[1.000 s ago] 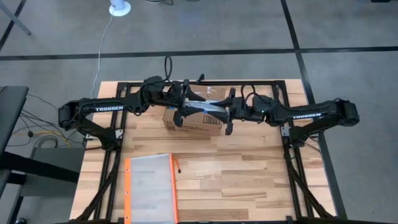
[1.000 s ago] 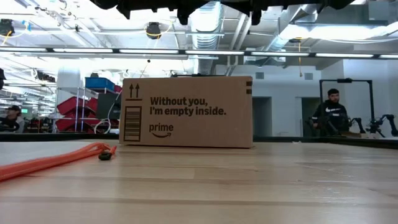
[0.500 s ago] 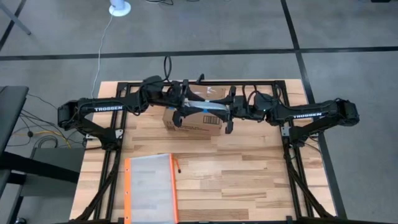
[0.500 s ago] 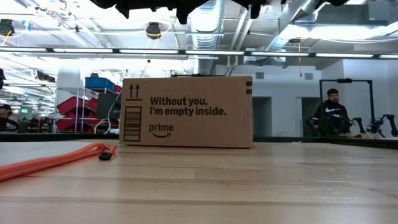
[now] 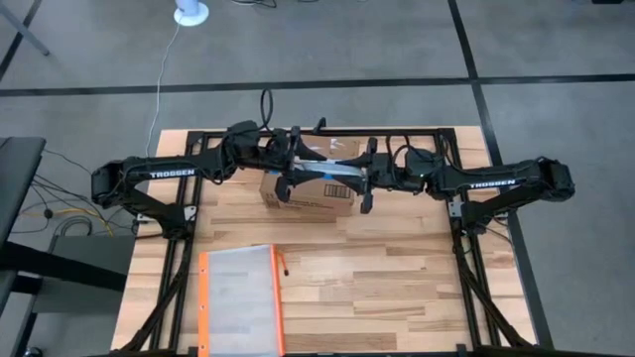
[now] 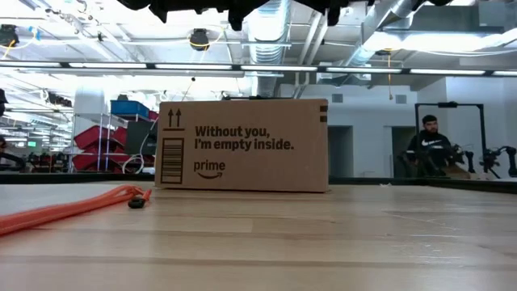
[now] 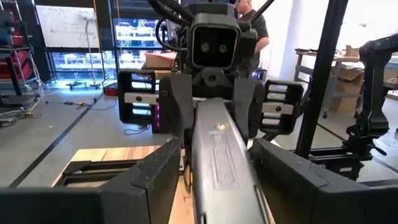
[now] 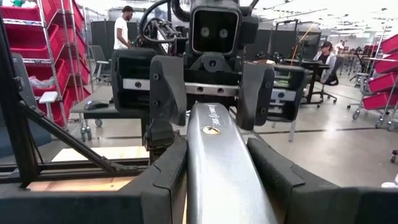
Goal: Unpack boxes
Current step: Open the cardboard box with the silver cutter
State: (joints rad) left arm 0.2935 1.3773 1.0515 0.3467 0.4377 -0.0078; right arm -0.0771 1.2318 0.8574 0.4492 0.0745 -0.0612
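Left tool point(image 5: 290, 171): gripping silver bar point(image 5: 332, 177) above cardboard box point(image 5: 310, 198).
Right tool point(image 5: 368, 175): clamping bar's opposite end.
Counter point(image 5: 397, 268): carrying box.

Your two dark arms reach inward from opposite sides and meet at mid-table, wrists level. Your left gripper point(image 5: 290, 175) and right gripper point(image 5: 367, 180) face each other, both clamped on one silver bar point(image 7: 217, 155).
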